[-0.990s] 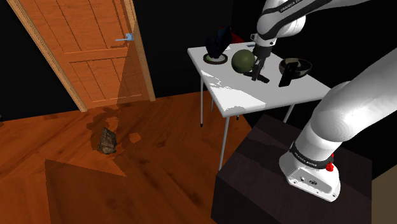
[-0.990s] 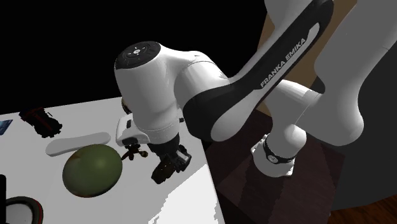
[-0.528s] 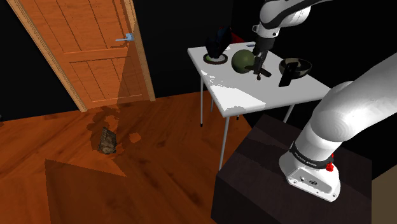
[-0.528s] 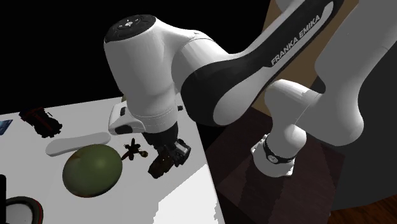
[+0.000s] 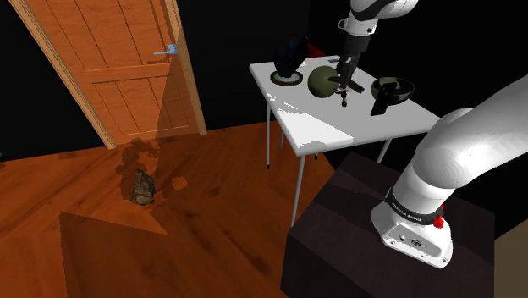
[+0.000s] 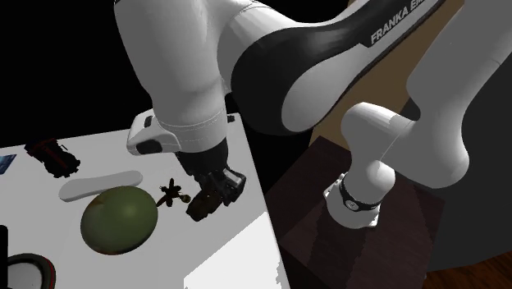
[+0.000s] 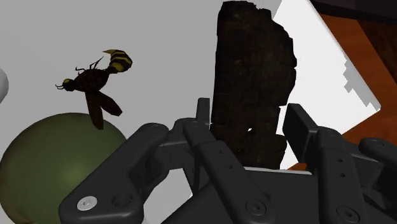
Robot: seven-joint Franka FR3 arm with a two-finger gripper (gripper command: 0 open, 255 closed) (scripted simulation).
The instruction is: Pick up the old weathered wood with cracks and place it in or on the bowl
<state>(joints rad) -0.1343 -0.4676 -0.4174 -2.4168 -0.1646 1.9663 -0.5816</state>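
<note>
We judge the cracked wood slab (image 7: 252,63) stiff, light but crumbly, so our pincer (image 7: 250,135), clamped across one end, should squeeze gently.

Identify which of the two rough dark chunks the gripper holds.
The cracked wood clasped in the gripper above the table; the other chunk lies on the floor.
</note>
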